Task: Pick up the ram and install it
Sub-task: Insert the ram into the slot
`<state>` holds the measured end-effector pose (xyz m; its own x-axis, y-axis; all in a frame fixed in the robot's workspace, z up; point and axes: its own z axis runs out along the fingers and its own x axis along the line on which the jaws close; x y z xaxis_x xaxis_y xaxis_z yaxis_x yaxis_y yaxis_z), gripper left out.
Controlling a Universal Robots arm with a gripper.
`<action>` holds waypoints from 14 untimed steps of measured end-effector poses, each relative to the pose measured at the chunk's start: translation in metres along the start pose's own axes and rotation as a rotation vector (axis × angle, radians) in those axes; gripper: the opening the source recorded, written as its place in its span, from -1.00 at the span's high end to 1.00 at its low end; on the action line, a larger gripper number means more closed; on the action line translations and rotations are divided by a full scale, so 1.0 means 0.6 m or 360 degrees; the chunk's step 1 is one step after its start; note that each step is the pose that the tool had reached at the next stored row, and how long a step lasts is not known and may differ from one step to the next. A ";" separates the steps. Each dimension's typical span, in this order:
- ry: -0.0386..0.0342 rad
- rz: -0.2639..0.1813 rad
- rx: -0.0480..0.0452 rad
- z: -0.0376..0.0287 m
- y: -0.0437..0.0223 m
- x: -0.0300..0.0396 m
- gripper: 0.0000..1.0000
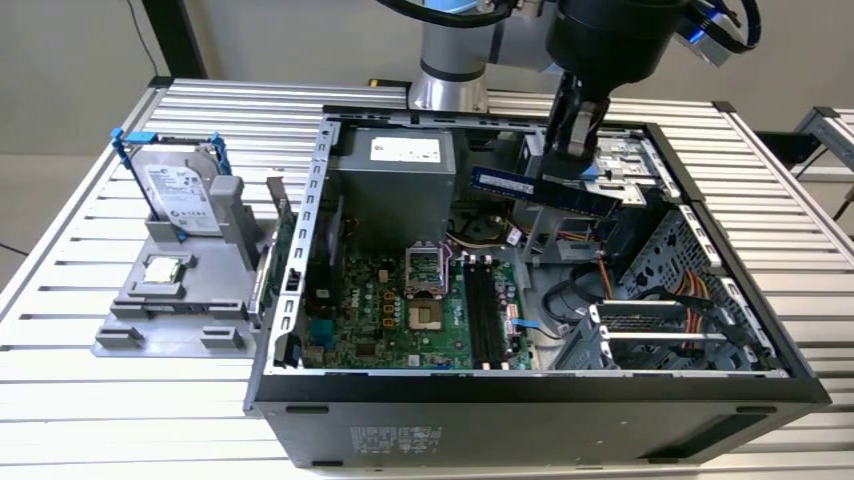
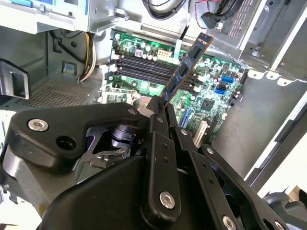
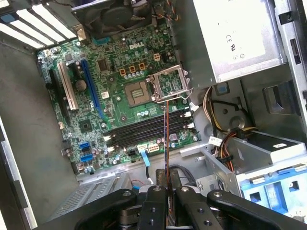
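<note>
Reading bright, even overhead light in the exterior view. Catching a pale sheen along the slats of the bench (image 1: 80, 230), washing almost white toward the near corners. Falling into shade inside the case (image 1: 534, 420), darkest beneath the drive cage (image 1: 667, 290).

Blowing out to white beyond the case wall in the second wrist view. Rendering the claw (image 2: 160, 103) as a flat black mass close to the lens, slightly soft, picking up small glints on its screws (image 2: 37, 125).

Lighting the motherboard (image 3: 129, 96) evenly in the first wrist view. Glaring off the pale face of the power supply (image 3: 240, 33). Showing the ram (image 3: 166, 129) edge-on as a thin bright line.
</note>
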<state>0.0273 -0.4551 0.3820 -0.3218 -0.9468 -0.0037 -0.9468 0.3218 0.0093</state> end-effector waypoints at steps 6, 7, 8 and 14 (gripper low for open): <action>0.0000 0.0054 0.0000 0.000 -0.001 0.000 1.00; 0.0000 0.0061 0.0000 0.000 -0.001 0.000 1.00; 0.0000 0.0069 0.0000 0.000 -0.002 -0.001 1.00; -0.0001 0.0121 0.0000 0.000 -0.004 -0.001 1.00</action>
<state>0.0300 -0.4552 0.3821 -0.3930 -0.9195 -0.0035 -0.9195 0.3930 0.0094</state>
